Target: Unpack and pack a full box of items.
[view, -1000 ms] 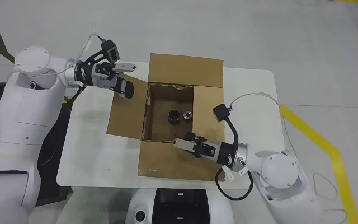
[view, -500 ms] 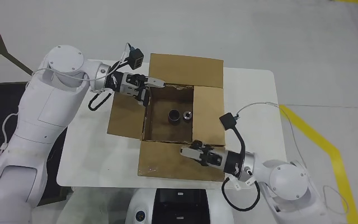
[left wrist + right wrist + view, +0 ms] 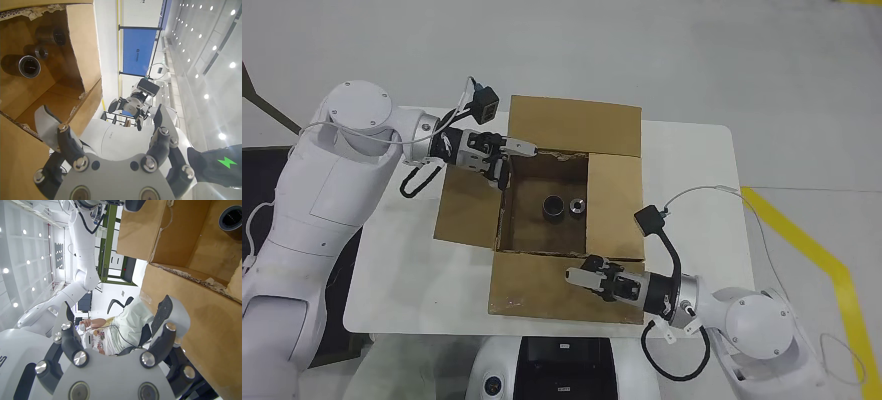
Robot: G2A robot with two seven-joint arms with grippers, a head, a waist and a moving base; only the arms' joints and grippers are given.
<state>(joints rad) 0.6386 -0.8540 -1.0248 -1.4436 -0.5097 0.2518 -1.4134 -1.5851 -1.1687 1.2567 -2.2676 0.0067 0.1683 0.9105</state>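
Note:
An open cardboard box [image 3: 572, 120] stands mid-table with its four flaps spread out. On its floor lie a dark cylinder [image 3: 554, 208] and a smaller metal ring [image 3: 576, 208]. The left wrist view shows a large cylinder [image 3: 20, 66], the small ring [image 3: 38, 51] and a second cylinder [image 3: 50, 36] behind it. My left gripper [image 3: 510, 162] hangs open at the box's back left corner, above the rim. My right gripper [image 3: 582, 278] is open over the near flap, holding nothing. In the right wrist view a cylinder [image 3: 229, 219] lies inside the box beyond the near wall.
The white table [image 3: 412, 270] has bare strips to the left and right of the box. The spread flaps cover much of the tabletop around the opening. A yellow floor line [image 3: 802, 240] runs off to the right of the table.
My left arm swung in from the left to the box's back left corner. My right gripper drew back from the near wall to above the near flap.

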